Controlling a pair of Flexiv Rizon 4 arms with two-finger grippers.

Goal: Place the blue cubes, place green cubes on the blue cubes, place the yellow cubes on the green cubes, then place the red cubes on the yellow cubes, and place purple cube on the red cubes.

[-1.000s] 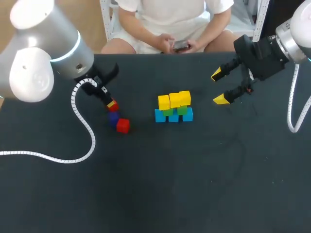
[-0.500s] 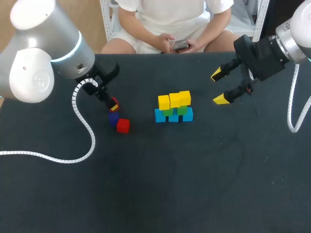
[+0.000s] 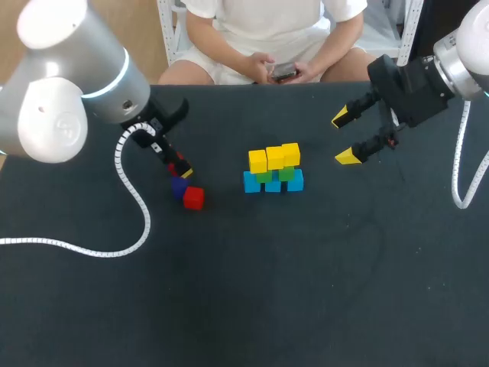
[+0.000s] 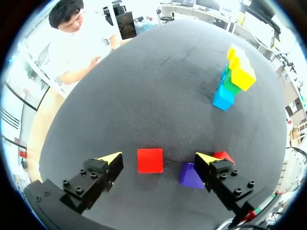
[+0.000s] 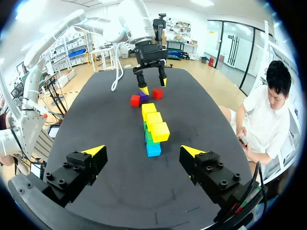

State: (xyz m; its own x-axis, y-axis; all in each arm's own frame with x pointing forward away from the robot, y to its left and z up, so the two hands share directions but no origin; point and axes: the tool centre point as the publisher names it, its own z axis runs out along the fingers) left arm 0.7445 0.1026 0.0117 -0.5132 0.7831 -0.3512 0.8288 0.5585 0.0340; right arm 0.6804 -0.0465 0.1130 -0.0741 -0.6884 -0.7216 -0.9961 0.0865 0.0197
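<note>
Head view: the tower stands three tiers high near the middle of the desk, a little toward its far edge. It has blue cubes at the base, green cubes on them and yellow cubes on top.

Judging by how things lie, the first three steps look done, while the red and purple layers are not yet begun.

The pieces left to place sit toward the desk's left edge, well apart from the tower. They are a red cube, a purple cube and a second red cube, with the purple one between the two reds.

The left gripper hangs over this cluster with its jaws spread wide. In the left wrist view the red cube lies on the desk between the fingers, touched by neither. The purple cube sits just beside one finger.

The right gripper hangs near the desk's far right corner, jaws wide and holding nothing. In its own wrist view the tower stands ahead of its fingers.

No container of any kind shows on the desk; every cube rests on the bare surface or on another cube.
</note>
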